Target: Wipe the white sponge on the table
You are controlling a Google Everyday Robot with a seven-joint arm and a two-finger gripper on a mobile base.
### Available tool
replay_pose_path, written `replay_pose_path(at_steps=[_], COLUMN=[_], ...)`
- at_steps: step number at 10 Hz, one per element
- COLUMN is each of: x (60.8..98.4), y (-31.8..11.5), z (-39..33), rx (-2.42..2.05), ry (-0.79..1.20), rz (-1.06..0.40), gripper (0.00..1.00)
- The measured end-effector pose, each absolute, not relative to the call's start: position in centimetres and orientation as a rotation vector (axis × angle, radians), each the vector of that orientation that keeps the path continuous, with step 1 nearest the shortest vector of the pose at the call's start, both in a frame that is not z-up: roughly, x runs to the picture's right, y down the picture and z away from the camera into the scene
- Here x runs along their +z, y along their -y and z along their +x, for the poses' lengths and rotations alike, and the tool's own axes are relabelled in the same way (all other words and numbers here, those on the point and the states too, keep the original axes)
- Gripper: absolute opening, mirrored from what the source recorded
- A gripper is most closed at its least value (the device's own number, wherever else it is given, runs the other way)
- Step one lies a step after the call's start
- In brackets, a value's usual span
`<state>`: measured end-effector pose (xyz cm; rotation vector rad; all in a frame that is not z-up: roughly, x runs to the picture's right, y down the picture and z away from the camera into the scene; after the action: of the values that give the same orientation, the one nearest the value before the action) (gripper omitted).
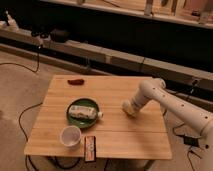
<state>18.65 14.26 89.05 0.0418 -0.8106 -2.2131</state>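
The light-wood table (135, 135) with a plank-striped top stands in the middle of the camera view. My white arm reaches in from the right and bends down to the table top. The gripper (128, 107) is low on the table, right of the green plate (75, 120). A pale patch at the gripper's tip touches the wood. I cannot tell the white sponge apart from the gripper there; it may be hidden under it.
On the green plate lies a white oblong packet (84, 112). A round white cup (70, 136) and a small dark box (90, 148) stand near the front edge. A red-brown item (76, 81) lies at the back left. A long dark shelf unit (110, 35) runs behind. Cables lie on the floor.
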Motion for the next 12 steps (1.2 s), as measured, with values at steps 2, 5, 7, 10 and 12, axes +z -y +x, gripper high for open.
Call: replay_pose_path(at_steps=[2, 5, 7, 10, 12], x=[89.2, 90.4, 91.6, 92.8, 92.7], y=[-13.8, -13.1, -12.2, -9.4, -7.7], z=[20.3, 21.7, 21.6, 18.8, 16.4], rx=[-2.219, -2.228, -2.239, -2.283, -2.32], ry=[0.796, 0.799, 0.805, 0.795, 0.785], rz=[0.013, -0.042, -0.058, -0.022, 0.02], gripper=[0.0, 0.0, 0.0, 0.0, 0.0])
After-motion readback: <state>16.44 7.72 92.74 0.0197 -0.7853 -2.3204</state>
